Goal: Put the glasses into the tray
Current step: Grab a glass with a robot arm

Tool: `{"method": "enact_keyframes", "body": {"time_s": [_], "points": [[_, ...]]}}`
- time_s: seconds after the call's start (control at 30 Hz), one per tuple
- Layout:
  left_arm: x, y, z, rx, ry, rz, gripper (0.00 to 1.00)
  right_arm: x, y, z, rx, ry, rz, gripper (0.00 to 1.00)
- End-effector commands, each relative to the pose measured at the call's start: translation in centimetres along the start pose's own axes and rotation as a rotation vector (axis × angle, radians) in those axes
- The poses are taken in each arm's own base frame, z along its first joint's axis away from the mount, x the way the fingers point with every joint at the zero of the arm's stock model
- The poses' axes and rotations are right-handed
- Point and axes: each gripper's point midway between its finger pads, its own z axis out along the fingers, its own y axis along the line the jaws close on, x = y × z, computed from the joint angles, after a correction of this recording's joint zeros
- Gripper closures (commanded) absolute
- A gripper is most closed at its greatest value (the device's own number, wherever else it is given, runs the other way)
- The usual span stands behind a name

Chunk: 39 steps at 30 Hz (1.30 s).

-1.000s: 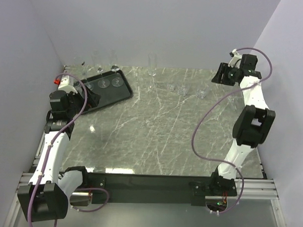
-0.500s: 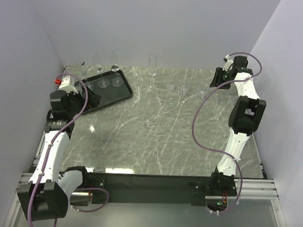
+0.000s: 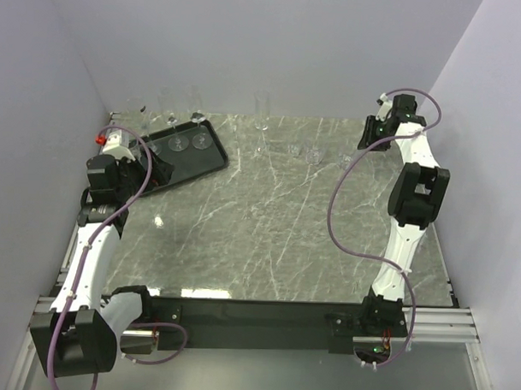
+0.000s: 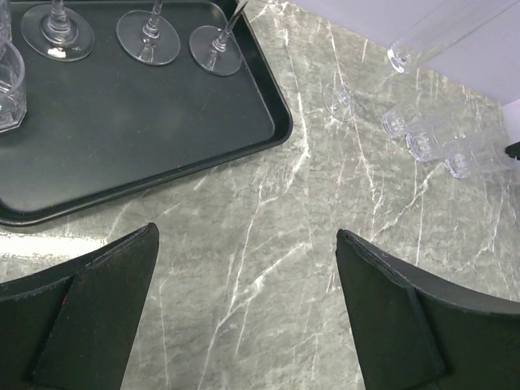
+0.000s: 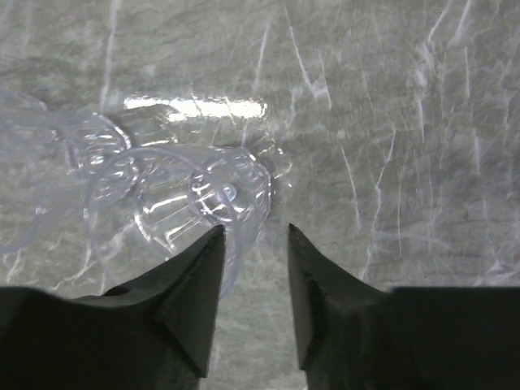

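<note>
The black tray (image 3: 212, 162) lies at the far left and also shows in the left wrist view (image 4: 146, 122). Three stemmed glasses (image 4: 149, 36) and two tumblers (image 4: 6, 77) stand in it. A tall flute (image 3: 261, 118) and three short tumblers (image 3: 313, 154) stand on the table at the back; they also show in the left wrist view (image 4: 431, 142). My left gripper (image 3: 156, 168) is open and empty, just off the tray's near edge (image 4: 248, 244). My right gripper (image 3: 366, 137) is open over the far right, its left fingertip (image 5: 213, 244) at the rim of a clear tumbler (image 5: 227, 191).
The grey marble table (image 3: 268, 229) is walled at the back and on both sides. More clear glasses (image 5: 97, 150) crowd left of the tumbler in the right wrist view. The purple cable (image 3: 350, 207) hangs beside the right arm.
My right arm has come down lower and its wrist has swung left towards the tumblers. The left arm and the glasses have not moved.
</note>
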Motion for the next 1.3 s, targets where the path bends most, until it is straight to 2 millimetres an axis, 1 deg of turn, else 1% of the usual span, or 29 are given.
{"method": "enact_keyframes", "body": {"time_s": [0.0, 0.1, 0.2, 0.23, 0.27, 0.33, 0.37, 0.4, 0.43, 0.47, 0.5, 0.53, 0.57, 0.6, 0.63, 0.67, 0.7, 0.73, 0.83, 0.87, 0.9, 0.93, 0.97, 1.07, 1.1, 1.13, 1.17, 1.23, 1.27], "points": [[-0.9, -0.9, 0.0, 0.043, -0.029, 0.025, 0.04, -0.7, 0.3, 0.6, 0.033, -0.007, -0.011, 0.59], [-0.9, -1.0, 0.1, 0.05, -0.027, 0.026, 0.04, -0.6, 0.1, 0.8, 0.049, -0.004, -0.016, 0.64], [-0.9, -1.0, 0.1, 0.052, -0.027, 0.024, 0.04, -0.6, 0.0, 0.6, 0.065, -0.011, -0.019, 0.76], [-0.7, -1.0, 0.1, 0.052, -0.023, 0.024, 0.04, -0.9, -0.1, 0.3, 0.072, -0.022, -0.02, 0.86], [-0.8, -1.1, 0.1, 0.054, -0.025, 0.023, 0.04, -0.4, -0.2, 0.4, 0.077, -0.013, -0.02, 0.9], [-0.8, -1.4, 0.1, 0.071, -0.024, 0.018, 0.04, -1.2, -0.2, -0.5, 0.093, -0.056, -0.03, 0.98], [-0.7, -1.4, 0.1, 0.076, -0.024, 0.016, 0.04, 0.0, -0.3, -0.3, 0.095, -0.038, -0.03, 0.99], [-0.8, -1.6, 0.1, 0.086, -0.027, 0.012, 0.04, -1.0, 0.0, -1.3, 0.101, -0.081, -0.044, 1.0], [-0.6, -1.9, 0.1, 0.103, -0.017, 0.009, 0.03, 0.2, -0.1, -1.2, 0.101, -0.063, -0.041, 1.0], [-0.6, -2.1, 0.2, 0.113, -0.016, 0.006, 0.03, 0.3, 0.0, -1.6, 0.103, -0.073, -0.045, 1.0], [-0.6, -2.3, 0.2, 0.126, -0.015, -0.005, 0.03, -0.7, 0.4, -3.0, 0.107, -0.12, -0.059, 1.0], [-0.3, -2.6, 0.3, 0.15, -0.001, -0.012, 0.02, 0.5, 0.2, -3.0, 0.112, -0.103, -0.056, 1.0], [-0.1, -2.5, 0.4, 0.154, 0.007, -0.023, 0.01, 0.7, 0.4, -3.5, 0.114, -0.109, -0.064, 1.0], [0.1, -2.7, 0.4, 0.162, 0.013, -0.044, 0.01, 0.0, 0.8, -4.9, 0.117, -0.15, -0.079, 1.0], [0.2, -2.7, 0.6, 0.168, 0.02, -0.058, 0.01, 0.2, 0.9, -5.5, 0.12, -0.156, -0.089, 1.0], [0.4, -3.1, 0.5, 0.192, 0.031, -0.067, 0.01, 1.7, 0.9, -5.5, 0.117, -0.133, -0.084, 1.0], [0.8, -3.3, 0.6, 0.205, 0.042, -0.08, 0.01, 1.3, 1.5, -6.9, 0.112, -0.166, -0.099, 1.0], [1.0, -3.4, 0.7, 0.216, 0.056, -0.09, 0.01, 3.1, 1.5, -6.7, 0.108, -0.138, -0.097, 1.0], [1.2, -4.2, 0.8, 0.27, 0.07, -0.102, 0.01, 4.0, 2.5, -8.8, 0.095, -0.174, -0.12, 1.0], [1.0, -4.5, 0.8, 0.29, 0.067, -0.098, 0.0, 5.9, 2.6, -8.6, 0.09, -0.145, -0.119, 1.0], [1.4, -4.8, 0.7, 0.312, 0.082, -0.11, 0.01, 5.9, 3.3, -9.8, 0.085, -0.176, -0.136, 1.0], [1.4, -5.0, 0.8, 0.329, 0.083, -0.113, 0.01, 7.6, 3.4, -9.7, 0.084, -0.152, -0.14, 1.0], [1.6, -5.3, 0.7, 0.35, 0.09, -0.116, 0.0, 7.6, 4.2, -10.8, 0.079, -0.18, -0.159, 1.0], [2.5, -6.2, 0.7, 0.407, 0.131, -0.156, 0.01, 9.7, 5.4, -11.4, 0.075, -0.176, -0.197, 1.0], [2.8, -6.5, 0.6, 0.415, 0.153, -0.187, 0.01, 9.6, 6.8, -12.4, 0.071, -0.208, -0.232, 1.0], [3.4, -6.7, 0.7, 0.427, 0.182, -0.205, 0.01, 10.7, 7.3, -12.4, 0.069, -0.197, -0.252, 1.0], [3.9, -7.0, 0.7, 0.434, 0.203, -0.216, 0.01, 10.3, 7.8, -13.5, 0.085, -0.233, -0.271, 1.0], [4.5, -7.5, 0.6, 0.438, 0.222, -0.237, 0.0, 11.6, 10.8, -13.5, 0.08, -0.233, -0.354, 1.0], [5.2, -8.3, 0.5, 0.454, 0.24, -0.235, 0.01, 12.0, 11.5, -13.7, 0.076, -0.24, -0.371, 1.0]]}}
